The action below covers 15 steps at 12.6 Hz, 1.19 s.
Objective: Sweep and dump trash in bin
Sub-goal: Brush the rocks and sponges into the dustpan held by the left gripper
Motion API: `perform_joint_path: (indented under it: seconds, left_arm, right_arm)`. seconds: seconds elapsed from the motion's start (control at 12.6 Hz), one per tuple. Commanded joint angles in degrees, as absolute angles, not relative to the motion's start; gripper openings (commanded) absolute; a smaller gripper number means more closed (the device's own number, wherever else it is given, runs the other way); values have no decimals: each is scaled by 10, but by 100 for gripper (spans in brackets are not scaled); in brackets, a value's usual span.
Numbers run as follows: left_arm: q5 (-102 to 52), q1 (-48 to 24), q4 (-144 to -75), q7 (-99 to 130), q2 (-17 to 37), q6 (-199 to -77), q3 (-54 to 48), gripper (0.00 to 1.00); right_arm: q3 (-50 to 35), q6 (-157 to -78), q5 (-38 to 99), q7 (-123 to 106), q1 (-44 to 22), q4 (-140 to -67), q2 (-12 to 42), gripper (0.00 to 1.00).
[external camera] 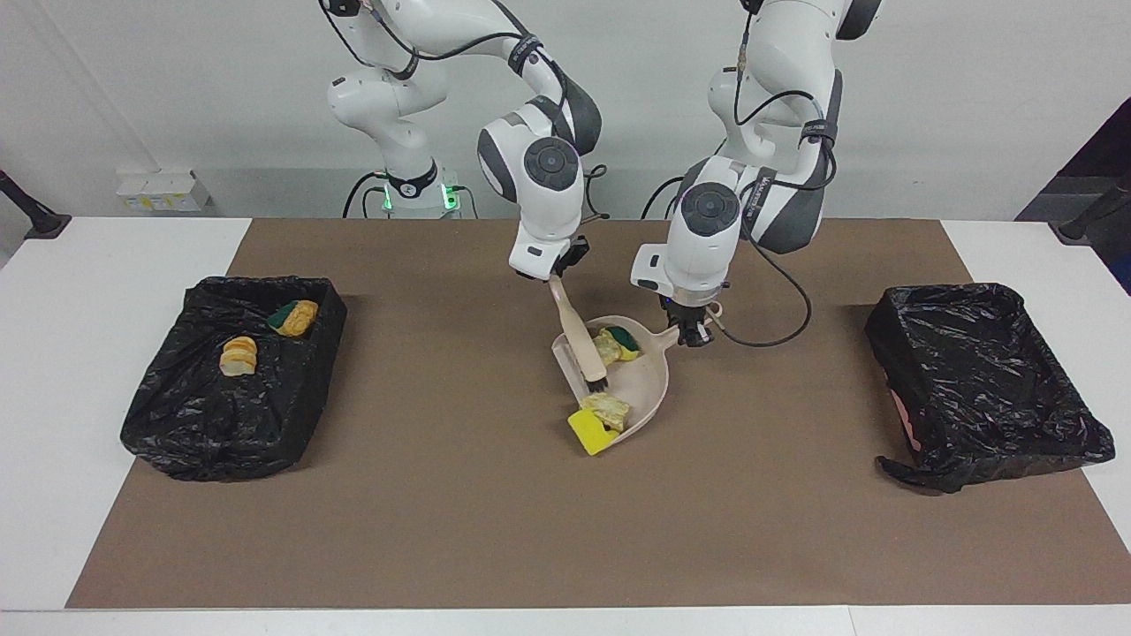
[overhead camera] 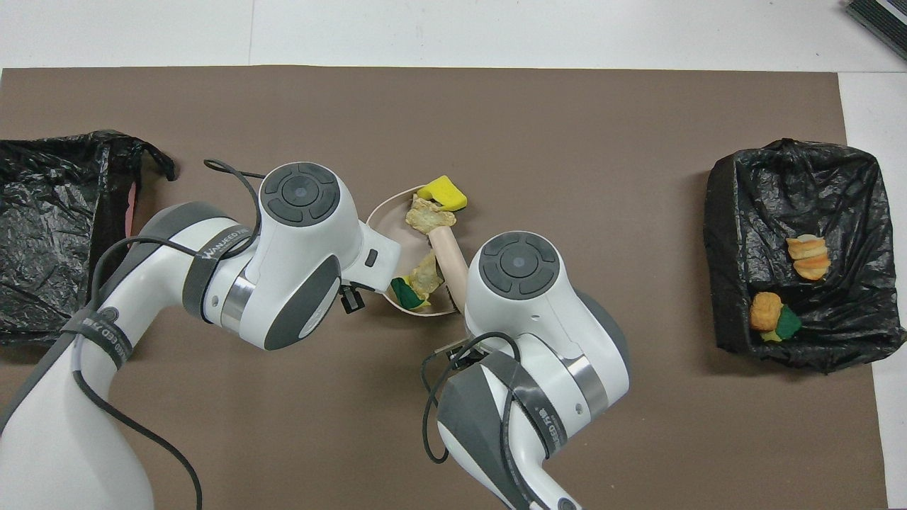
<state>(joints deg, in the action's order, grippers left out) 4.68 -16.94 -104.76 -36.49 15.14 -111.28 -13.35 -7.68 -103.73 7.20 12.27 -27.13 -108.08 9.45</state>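
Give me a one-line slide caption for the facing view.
Right gripper sweeps trash with a brush into the dustpan held by the left gripper, a lined bin at either end.

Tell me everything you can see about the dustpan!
The dustpan is pale beige and looks like plastic, with a wide scoop and a short handle. It lies on the brown mat in the middle of the table. The left gripper is shut on its handle. Inside are a green and yellow sponge piece and two tan crumbly chunks. A yellow sponge piece sits at its open lip. The brush, held by the right gripper, reaches into the scoop.
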Motion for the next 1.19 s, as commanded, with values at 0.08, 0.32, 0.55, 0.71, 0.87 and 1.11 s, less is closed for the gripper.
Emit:
perform_joint_path:
  seconds: [0.08,0.32,0.55,0.71,0.87,1.11]
  left_arm:
    - [53,-165,-1067,-361,138,-1123,-130,0]
    - [53,-165,-1067,-362,138,-1123,-130,0]
    - [53,-164,-1067,-362,138,-1123,-129,0]
    - [53,-158,-1067,-363,139,-1124,-130,0]
    - [53,-158,-1070,-379,139,-1129,-130,0]
    - [53,-158,-1085,-380,132,-1143,-130,0]
  right_arm:
    - [-73,-1003,75,119,-258,-1081,60,0]
    - [-73,-1019,41,117,-242,-1062,72,0]
    - [-72,-1049,13,50,-201,-1039,92,0]
    - [-73,-1057,-30,33,-186,-1020,126,0]
    - [-73,-1078,-46,21,-184,-983,175,0]
    - [-77,-1079,-34,18,-196,-964,193,0]
